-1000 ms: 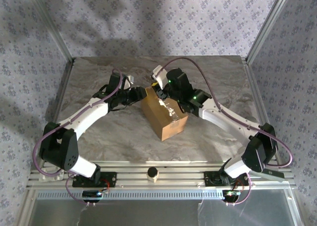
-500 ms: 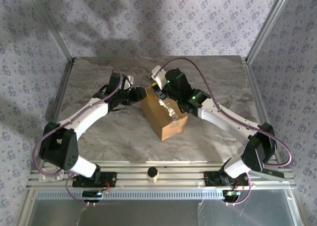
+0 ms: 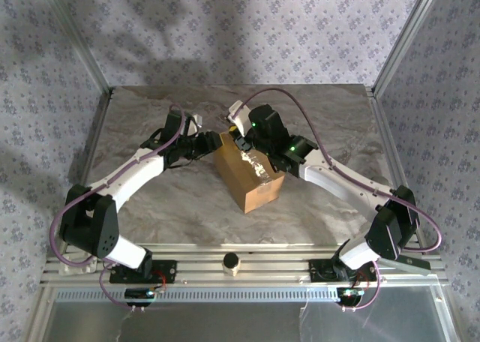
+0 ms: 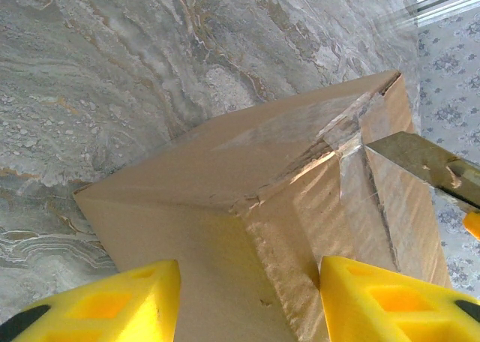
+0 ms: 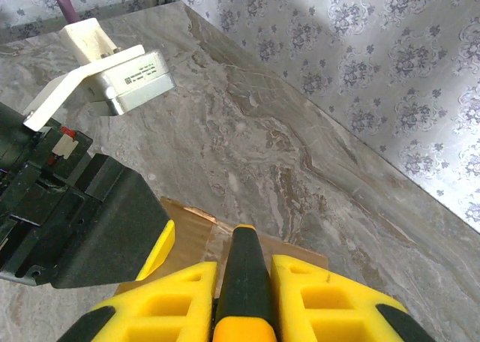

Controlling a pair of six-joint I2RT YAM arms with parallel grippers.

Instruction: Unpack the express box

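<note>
Express box point(image 3: 251, 178) sits closed and askew near the middle of the marble table point(image 3: 330, 124). The left claw point(image 4: 247, 282) is spread, with its 2 yellow fingers point(image 4: 112, 301) on either side of a box corner; I cannot tell if they touch it. The right claw point(image 5: 244, 274) is clamped on a knife point(image 4: 420, 160), whose blade tip is at the taped seam point(image 4: 351, 158).

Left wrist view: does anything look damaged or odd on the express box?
Yes. The express box has ragged, torn cardboard along its top edge beside the clear tape, with the paper layer scuffed below. The knife held by the right gripper has its blade tip at that spot.
</note>
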